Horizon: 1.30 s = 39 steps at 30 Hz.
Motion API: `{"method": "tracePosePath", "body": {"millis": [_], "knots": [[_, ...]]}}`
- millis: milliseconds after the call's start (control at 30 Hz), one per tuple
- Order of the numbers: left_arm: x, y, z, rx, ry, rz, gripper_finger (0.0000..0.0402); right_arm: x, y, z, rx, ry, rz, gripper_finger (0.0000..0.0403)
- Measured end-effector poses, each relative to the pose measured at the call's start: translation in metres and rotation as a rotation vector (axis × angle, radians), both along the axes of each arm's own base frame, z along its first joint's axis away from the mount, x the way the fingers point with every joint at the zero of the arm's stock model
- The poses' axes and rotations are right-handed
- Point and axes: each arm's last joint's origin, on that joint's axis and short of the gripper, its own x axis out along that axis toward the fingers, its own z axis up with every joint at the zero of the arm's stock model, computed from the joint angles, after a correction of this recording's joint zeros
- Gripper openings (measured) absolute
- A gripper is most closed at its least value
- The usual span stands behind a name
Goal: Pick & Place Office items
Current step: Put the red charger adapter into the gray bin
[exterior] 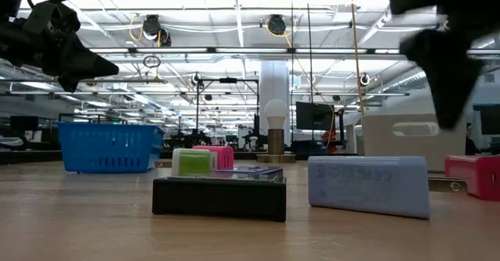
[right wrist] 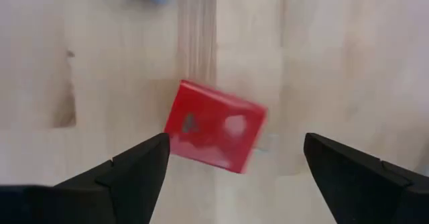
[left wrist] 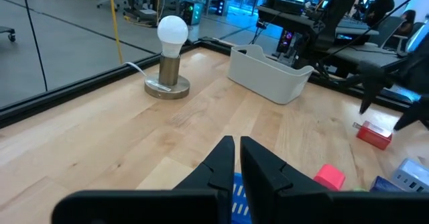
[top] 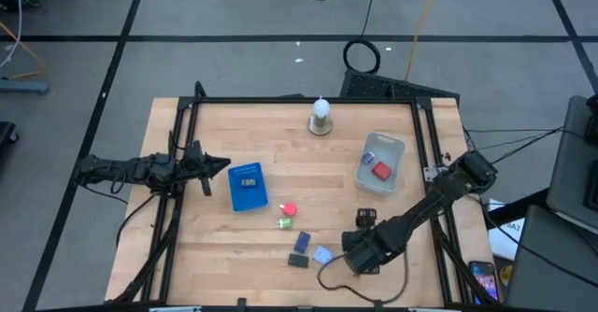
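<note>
The right gripper hangs wide open over the table's front right, holding nothing — its two fingers stand well apart, and a red block lies on the wood between and just beyond them, untouched. That block shows clearly in both wrist views and the low view; from above, the arm itself covers it. The left gripper is at the table's left edge with its fingers nearly together, empty, above the blue tray.

The high view gives the layout: near the table's middle front, left of the right gripper, lie a pink piece, a green piece, a dark blue piece, a light blue piece and a black piece. Another red piece sits in the white bin at the right, with a pale blue bit beside it. A white bulb on a round base stands at the back.

The low view alone shows heights — the black piece low and flat, the light blue one taller beside it.
</note>
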Motion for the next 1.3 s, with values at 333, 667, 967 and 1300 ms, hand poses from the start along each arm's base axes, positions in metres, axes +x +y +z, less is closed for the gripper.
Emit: {"method": "tracePosePath", "body": {"millis": [333,667,967,1300], "knots": [[0.0,0.0,0.0,0.015,0.005,-0.002,0.0026,-0.017,0.018,0.019,-0.135,-0.049,0.698,0.0336],[0.0,0.0,0.0,0.018,0.005,-0.002,0.0026,0.006,0.021,-0.007,-0.213,-0.04,0.938,0.0336],[0.0,0.0,0.0,0.027,0.008,-0.003,0.0026,0.002,0.018,-0.012,-0.165,0.041,0.951,0.0336],[0.0,0.0,0.0,0.039,0.012,-0.005,0.0026,-0.001,0.017,-0.012,-0.173,0.086,1.009,0.0336]]}}
